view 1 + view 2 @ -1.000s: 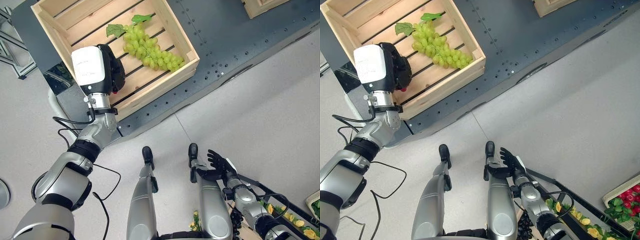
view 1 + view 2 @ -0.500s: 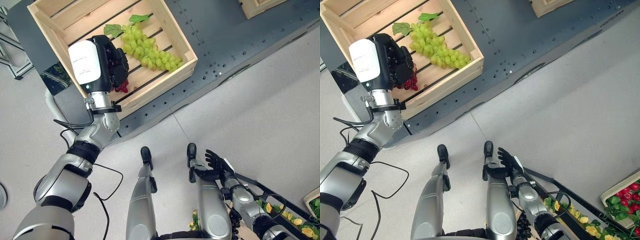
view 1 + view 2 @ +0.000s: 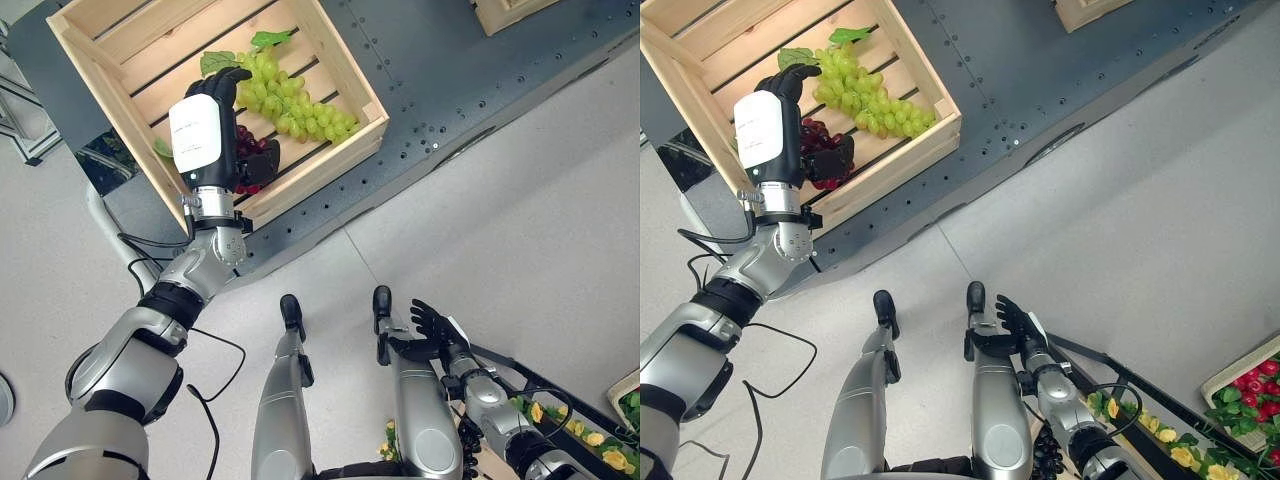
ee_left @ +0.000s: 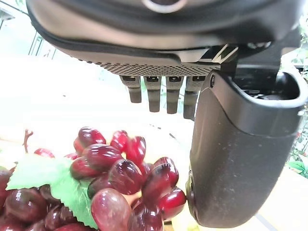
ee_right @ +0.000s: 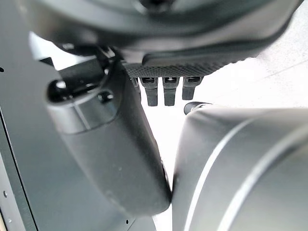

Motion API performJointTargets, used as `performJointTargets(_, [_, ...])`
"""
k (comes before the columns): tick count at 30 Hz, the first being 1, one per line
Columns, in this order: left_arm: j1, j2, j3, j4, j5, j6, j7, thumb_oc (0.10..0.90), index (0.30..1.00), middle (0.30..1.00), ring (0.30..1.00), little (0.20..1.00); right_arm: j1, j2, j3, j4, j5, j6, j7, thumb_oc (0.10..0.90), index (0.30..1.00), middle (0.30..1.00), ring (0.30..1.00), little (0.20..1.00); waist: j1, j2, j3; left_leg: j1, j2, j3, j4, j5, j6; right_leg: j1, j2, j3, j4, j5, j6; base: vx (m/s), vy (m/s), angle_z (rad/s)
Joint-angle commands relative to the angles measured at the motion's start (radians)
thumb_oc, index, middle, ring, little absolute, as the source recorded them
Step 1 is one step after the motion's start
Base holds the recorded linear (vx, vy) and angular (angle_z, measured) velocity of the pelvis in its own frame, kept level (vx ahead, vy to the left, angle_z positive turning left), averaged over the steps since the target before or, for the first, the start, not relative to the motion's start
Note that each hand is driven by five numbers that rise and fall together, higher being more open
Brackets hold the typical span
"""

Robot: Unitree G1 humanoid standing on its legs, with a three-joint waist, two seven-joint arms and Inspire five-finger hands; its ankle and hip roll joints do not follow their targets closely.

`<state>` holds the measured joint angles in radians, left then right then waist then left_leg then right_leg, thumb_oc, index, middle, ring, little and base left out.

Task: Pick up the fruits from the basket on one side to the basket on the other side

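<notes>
Over the wooden crate (image 3: pixel 345 60), the left hand (image 3: pixel 215 130) hangs fingers straight, red grapes (image 4: pixel 120 178) directly beneath its palm, green grapes (image 3: pixel 295 105) just beyond; right hand (image 3: pixel 432 330) relaxed, well apart.

The left hand (image 3: pixel 205 135) reached over the wooden crate (image 3: pixel 340 55) with fingers straight, while the right hand (image 3: pixel 432 330) hung low, well apart, fingers spread.

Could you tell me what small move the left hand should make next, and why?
Probably lift the left hand clear of the wooden slatted crate: its fingers look straight and open above the red grape bunch, which lies in the crate beside the green grape bunch.
</notes>
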<state>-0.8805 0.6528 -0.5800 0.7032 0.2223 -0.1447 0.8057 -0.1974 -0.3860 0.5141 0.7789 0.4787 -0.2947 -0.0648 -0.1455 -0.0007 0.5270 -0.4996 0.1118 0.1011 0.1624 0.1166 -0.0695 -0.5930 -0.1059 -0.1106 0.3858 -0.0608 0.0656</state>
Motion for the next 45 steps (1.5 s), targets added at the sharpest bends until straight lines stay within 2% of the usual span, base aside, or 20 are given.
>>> performJointTargets(1, [-0.124,0.094,0.074,-0.067,-0.005,-0.106,0.048,0.8,0.9,0.9,0.9,0.9,0.109,-0.02,-0.02,-0.076,-0.031,-0.038,0.005,0.8,0.9,0.9,0.9,0.9,-0.005,-0.028,-0.007,-0.074,-0.022,0.034,0.114,-0.022,0.027,0.085,0.037,0.03,-0.212,0.148,-0.042,0.0,0.0,0.0])
performJointTargets(7, [-0.114,0.097,0.094,-0.107,0.012,-0.171,0.012,0.8,0.9,0.9,0.9,0.9,0.113,-0.016,-0.025,-0.082,-0.04,-0.036,-0.003,0.8,0.9,0.9,0.9,0.9,-0.003,-0.029,-0.007,-0.077,-0.023,0.033,0.118,-0.024,0.029,0.086,0.036,0.031,-0.212,0.146,-0.043,0.0,0.0,0.0])
performJointTargets(10, [-0.105,0.117,0.11,-0.145,-0.087,-0.24,-0.117,0.8,0.9,0.9,0.9,0.9,0.12,-0.016,-0.033,-0.083,-0.045,-0.035,0.0,0.8,0.9,0.9,0.9,0.9,0.0,-0.024,-0.007,-0.074,-0.024,0.035,0.115,-0.023,0.029,0.087,0.036,0.032,-0.212,0.147,-0.042,0.01,0.006,-0.04])
performJointTargets(12, [-0.085,0.128,0.126,-0.179,-0.143,-0.26,-0.171,0.8,0.9,0.9,0.9,0.9,0.125,-0.018,-0.041,-0.088,-0.051,-0.03,0.001,0.8,0.9,0.9,0.9,0.9,0.002,-0.018,-0.007,-0.072,-0.025,0.035,0.113,-0.022,0.03,0.088,0.035,0.032,-0.213,0.147,-0.041,0.01,0.008,-0.02])
performJointTargets(18, [0.005,0.152,0.232,-0.33,-0.215,-0.285,-0.24,0.8,0.9,0.9,0.9,0.9,0.155,-0.021,-0.068,-0.113,-0.07,-0.023,-0.003,0.8,0.9,0.9,0.9,0.9,0.01,-0.002,-0.007,-0.075,-0.029,0.03,0.119,-0.027,0.032,0.088,0.031,0.032,-0.208,0.14,-0.044,0.0,0.0,0.0])
performJointTargets(21, [0.041,0.158,0.275,-0.38,-0.156,-0.235,-0.259,0.8,0.9,0.9,0.9,0.9,0.165,-0.023,-0.083,-0.119,-0.073,-0.02,0.001,0.8,0.9,0.9,0.9,0.9,0.015,0.003,-0.007,-0.078,-0.031,0.023,0.124,-0.029,0.033,0.089,0.029,0.028,-0.205,0.137,-0.046,0.0,0.0,0.0])
performJointTargets(22, [0.047,0.18,0.268,-0.373,-0.081,-0.168,-0.286,0.8,0.9,0.9,0.9,0.9,0.166,-0.027,-0.088,-0.127,-0.069,-0.012,0.002,0.8,0.9,0.9,0.9,0.9,0.018,0.005,-0.007,-0.078,-0.033,0.02,0.121,-0.028,0.033,0.09,0.028,0.026,-0.207,0.137,-0.046,0.0,0.0,0.0])
performJointTargets(23, [0.046,0.188,0.263,-0.371,-0.064,-0.147,-0.296,0.8,0.9,0.9,0.9,0.9,0.165,-0.028,-0.089,-0.129,-0.069,-0.01,0.001,0.8,0.9,0.9,0.9,0.9,0.019,0.006,-0.007,-0.078,-0.034,0.02,0.12,-0.027,0.033,0.09,0.028,0.025,-0.208,0.137,-0.046,0.0,0.0,0.0])
performJointTargets(24, [0.036,0.227,0.233,-0.357,-0.011,-0.058,-0.353,0.8,0.9,0.9,0.9,0.9,0.162,-0.037,-0.092,-0.127,-0.063,-0.01,0.005,0.8,0.9,0.9,0.9,0.9,0.02,0.008,-0.007,-0.077,-0.034,0.021,0.118,-0.026,0.034,0.09,0.026,0.024,-0.209,0.138,-0.045,0.0,0.0,0.0])
performJointTargets(26, [0.02,0.281,0.189,-0.346,0.107,0.06,-0.378,0.8,0.9,0.9,0.9,0.9,0.16,-0.045,-0.1,-0.127,-0.062,-0.008,0.01,0.8,0.9,0.9,0.9,0.9,0.021,0.012,-0.007,-0.078,-0.035,0.022,0.115,-0.023,0.035,0.089,0.024,0.02,-0.212,0.142,-0.042,0.0,0.0,0.0])
performJointTargets(29, [-0.027,0.358,0.105,-0.319,0.143,0.181,-0.468,0.8,0.9,0.9,0.9,0.9,0.16,-0.059,-0.106,-0.122,-0.058,-0.012,0.022,0.8,0.9,0.9,0.9,0.9,0.019,0.018,-0.007,-0.08,-0.035,0.025,0.116,-0.023,0.036,0.09,0.019,0.016,-0.216,0.144,-0.038,0.0,0.0,0.0])
performJointTargets(30, [-0.028,0.359,0.103,-0.319,0.146,0.187,-0.473,0.8,0.9,0.9,0.9,0.9,0.16,-0.059,-0.106,-0.122,-0.058,-0.012,0.022,0.8,0.9,0.9,0.9,0.9,0.019,0.018,-0.007,-0.08,-0.035,0.025,0.116,-0.023,0.037,0.09,0.019,0.016,-0.217,0.144,-0.037,0.0,0.0,0.0])
performJointTargets(31, [-0.053,0.387,0.06,-0.305,0.16,0.234,-0.51,0.8,0.9,0.9,0.9,0.9,0.165,-0.065,-0.108,-0.115,-0.055,-0.024,0.03,0.8,0.9,0.9,0.9,0.9,0.016,0.021,-0.007,-0.082,-0.034,0.027,0.117,-0.023,0.036,0.089,0.015,0.013,-0.219,0.148,-0.034,0.0,0.0,0.0])
performJointTargets(37, [-0.142,0.431,-0.057,-0.264,0.256,0.292,-0.611,0.8,0.9,0.9,0.9,0.9,0.161,-0.08,-0.104,-0.105,-0.042,-0.033,0.037,0.8,0.9,0.9,0.9,0.9,0.01,0.023,-0.007,-0.084,-0.032,0.03,0.122,-0.021,0.034,0.089,0.009,0.009,-0.222,0.152,-0.029,0.0,0.0,0.0])
performJointTargets(40, [-0.212,0.435,-0.132,-0.228,0.345,0.322,-0.618,0.8,0.9,0.9,0.9,0.9,0.153,-0.085,-0.095,-0.094,-0.032,-0.036,0.047,0.8,0.9,0.9,0.9,0.9,0.006,0.02,-0.007,-0.083,-0.029,0.036,0.119,-0.022,0.033,0.09,0.007,0.006,-0.226,0.156,-0.025,0.0,0.0,0.0])
performJointTargets(45, [-0.28,0.417,-0.203,-0.203,0.356,0.336,-0.58,0.8,0.9,0.9,0.9,0.9,0.138,-0.083,-0.076,-0.079,-0.018,-0.041,0.047,0.8,0.9,0.9,0.9,0.9,0.003,0.014,-0.007,-0.084,-0.027,0.035,0.125,-0.024,0.031,0.09,0.008,0.004,-0.222,0.155,-0.025,0.0,0.0,0.0])
